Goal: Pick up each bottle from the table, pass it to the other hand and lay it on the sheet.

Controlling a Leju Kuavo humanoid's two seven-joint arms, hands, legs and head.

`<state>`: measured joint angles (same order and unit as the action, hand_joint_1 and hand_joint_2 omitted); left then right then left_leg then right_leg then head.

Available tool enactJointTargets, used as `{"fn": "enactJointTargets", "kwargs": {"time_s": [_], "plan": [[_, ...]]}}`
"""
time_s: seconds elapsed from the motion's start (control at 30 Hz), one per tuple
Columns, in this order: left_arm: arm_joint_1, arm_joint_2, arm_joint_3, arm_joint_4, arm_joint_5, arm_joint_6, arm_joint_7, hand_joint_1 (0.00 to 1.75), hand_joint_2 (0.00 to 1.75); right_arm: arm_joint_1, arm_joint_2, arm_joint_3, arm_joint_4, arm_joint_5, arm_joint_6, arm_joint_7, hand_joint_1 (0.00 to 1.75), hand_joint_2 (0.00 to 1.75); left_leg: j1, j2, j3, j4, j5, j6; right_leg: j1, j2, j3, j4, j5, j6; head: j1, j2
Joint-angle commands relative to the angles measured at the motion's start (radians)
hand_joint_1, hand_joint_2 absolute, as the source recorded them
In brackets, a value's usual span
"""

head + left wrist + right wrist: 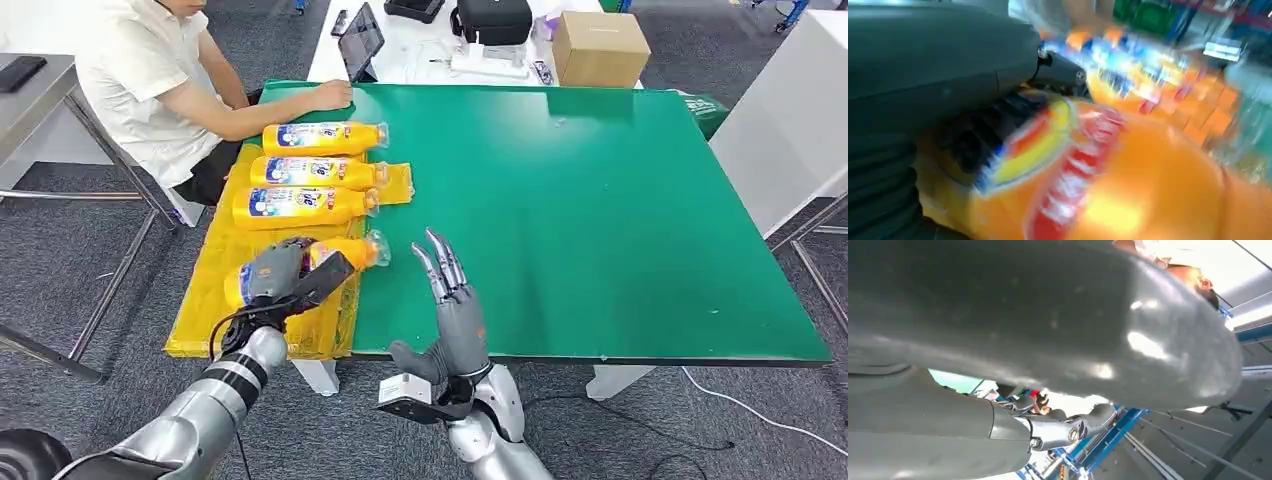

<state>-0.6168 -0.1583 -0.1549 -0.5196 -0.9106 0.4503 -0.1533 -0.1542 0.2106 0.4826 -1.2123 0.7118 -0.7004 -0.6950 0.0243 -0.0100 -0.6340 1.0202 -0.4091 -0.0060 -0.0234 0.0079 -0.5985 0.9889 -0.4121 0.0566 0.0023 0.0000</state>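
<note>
Four orange bottles show in the head view: three lie on the yellow sheet point(215, 262), the fourth bottle point(352, 252) gripped by the left hand point(285, 276) over the sheet's near part; the right hand point(455, 305) stands empty, fingers straight. Left wrist view: the bottle point(1128, 190) sits blurred against the hand point(938, 80). Right wrist view: grey hand point(1038, 315), nothing held.

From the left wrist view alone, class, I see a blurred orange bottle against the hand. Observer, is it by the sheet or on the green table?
Observer: The left hand holds the bottle at the near end of the yellow sheet.
Operator: How many lie on the sheet?
Observer: Three bottles lie side by side, farther along it.
Operator: And the right hand?
Observer: The right hand holds nothing, fingers straight, at the green table's near edge.
</note>
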Motion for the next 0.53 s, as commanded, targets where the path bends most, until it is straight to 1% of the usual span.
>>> {"fn": "enactJointTargets", "kwargs": {"time_s": [0.03, 0.1, 0.27, 0.3, 0.37, 0.43, 0.53], "plan": [[-0.022, 0.005, -0.096, 0.087, -0.022, -0.258, 0.001, 0.0, 0.0, -0.03, -0.034, -0.002, 0.054, -0.022, 0.002, -0.003, 0.0, 0.0, 0.0, 0.001, 0.003, -0.001, -0.001, 0.002, 0.001, -0.001, 0.003, -0.001, -0.001, -0.002, 0.0, 0.0], [-0.02, 0.015, -0.142, 0.078, -0.048, -0.296, 0.006, 0.0, 0.0, -0.032, -0.035, -0.008, 0.058, -0.02, 0.002, -0.003, 0.0, 0.0, 0.0, 0.0, 0.004, -0.001, -0.001, 0.002, 0.001, -0.001, 0.004, -0.002, -0.001, -0.002, 0.0, 0.0], [-0.015, 0.016, -0.151, 0.078, -0.049, -0.307, 0.007, 0.0, 0.0, -0.033, -0.036, -0.01, 0.062, -0.025, 0.002, -0.003, 0.0, 0.0, -0.001, 0.001, 0.004, -0.001, -0.001, 0.002, 0.0, 0.0, 0.004, -0.002, 0.0, -0.002, 0.0, 0.0], [-0.012, 0.019, -0.163, 0.073, -0.054, -0.31, 0.01, 0.0, 0.0, -0.031, -0.034, -0.017, 0.063, -0.013, 0.002, -0.003, 0.0, 0.0, 0.0, 0.002, 0.006, -0.002, -0.001, 0.002, 0.001, 0.0, 0.006, -0.003, 0.0, -0.003, 0.0, 0.0], [-0.005, 0.024, -0.197, 0.066, -0.081, -0.299, 0.012, 0.0, 0.0, -0.029, -0.035, -0.019, 0.067, -0.015, 0.002, -0.003, 0.0, 0.0, -0.001, 0.002, 0.006, -0.002, -0.001, 0.002, 0.0, 0.0, 0.006, -0.002, 0.0, -0.003, 0.0, 0.0], [0.002, 0.021, -0.199, 0.06, -0.074, -0.303, 0.011, 0.0, 0.0, -0.027, -0.037, -0.026, 0.07, -0.009, 0.002, -0.003, 0.0, 0.0, -0.001, 0.0, 0.005, -0.001, -0.001, 0.001, 0.0, -0.001, 0.005, -0.001, -0.001, -0.001, 0.0, 0.0], [0.022, 0.018, -0.202, 0.017, -0.057, -0.265, -0.011, 0.0, 0.0, -0.02, -0.037, -0.034, 0.072, -0.003, 0.002, -0.003, 0.0, 0.0, -0.001, 0.001, 0.007, -0.003, -0.001, 0.002, 0.0, 0.0, 0.007, -0.003, 0.0, -0.002, 0.0, 0.0]]}}
